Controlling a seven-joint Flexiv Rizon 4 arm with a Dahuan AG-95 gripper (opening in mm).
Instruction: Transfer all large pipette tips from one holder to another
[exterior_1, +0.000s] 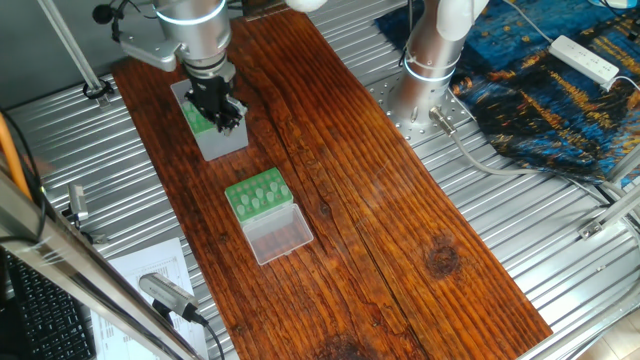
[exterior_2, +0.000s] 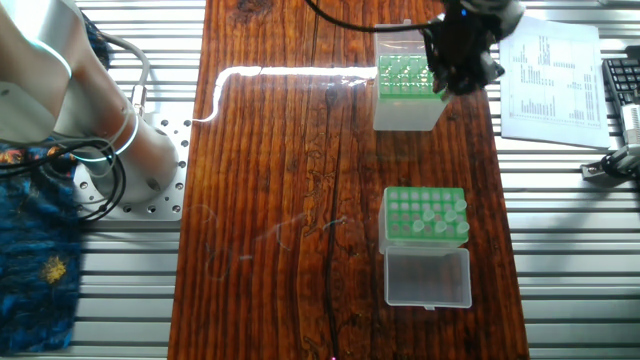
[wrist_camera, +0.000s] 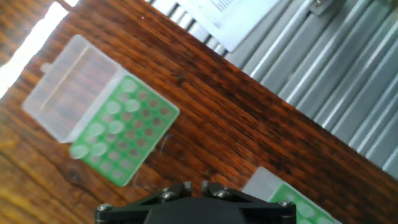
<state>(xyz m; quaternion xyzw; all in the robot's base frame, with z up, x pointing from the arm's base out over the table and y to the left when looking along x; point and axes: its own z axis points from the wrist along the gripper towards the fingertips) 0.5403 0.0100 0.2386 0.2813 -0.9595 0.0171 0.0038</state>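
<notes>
My claw (exterior_1: 222, 112) hung over the wood between the two boxes, but I could not tell if it was pinched or loose. Some pale tips (exterior_2: 436, 218) already sat in the low green rack (exterior_2: 424, 214). If I came down crooked, I might knock a tip over.

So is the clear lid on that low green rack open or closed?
Open. The clear lid is folded back on its hinge beside the low green rack, leaving its grid of holes uncovered.

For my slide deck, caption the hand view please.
Low green rack, lid open, on wood.
</notes>
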